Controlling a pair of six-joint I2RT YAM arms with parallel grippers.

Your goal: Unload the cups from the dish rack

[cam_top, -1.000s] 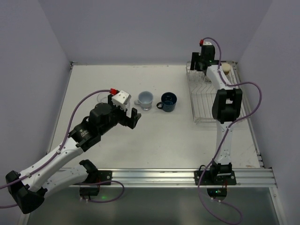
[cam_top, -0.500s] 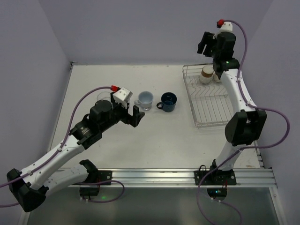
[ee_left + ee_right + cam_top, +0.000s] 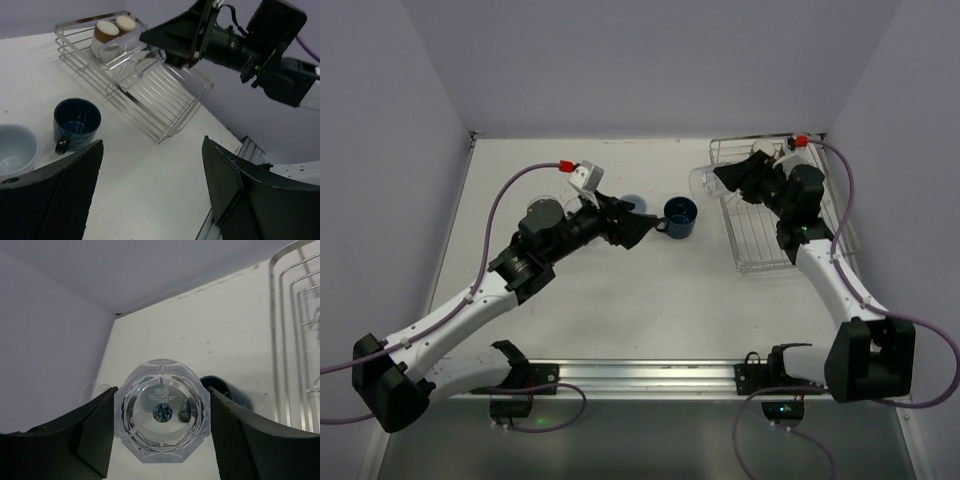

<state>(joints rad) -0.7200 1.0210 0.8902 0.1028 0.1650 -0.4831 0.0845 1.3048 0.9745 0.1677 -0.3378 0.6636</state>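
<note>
My right gripper (image 3: 722, 180) is shut on a clear glass tumbler (image 3: 701, 181), held on its side in the air just left of the dish rack (image 3: 767, 238). In the right wrist view the tumbler's base (image 3: 161, 427) faces me between both fingers. Two cream cups with brown bands (image 3: 106, 31) stand at the rack's far end (image 3: 165, 105). A dark blue mug (image 3: 680, 217) stands on the table, and a pale blue cup (image 3: 15, 150) beside it. My left gripper (image 3: 628, 229) hovers open over the pale cup, holding nothing.
Another clear glass (image 3: 535, 208) stands on the table behind the left arm. The table's back wall runs close behind the rack. The metal rail (image 3: 720, 375) with both arm bases lines the near edge.
The right arm rose from the rack and swung left with the tumbler in its grip. The left gripper turned and moved right, now covering the pale blue cup.
</note>
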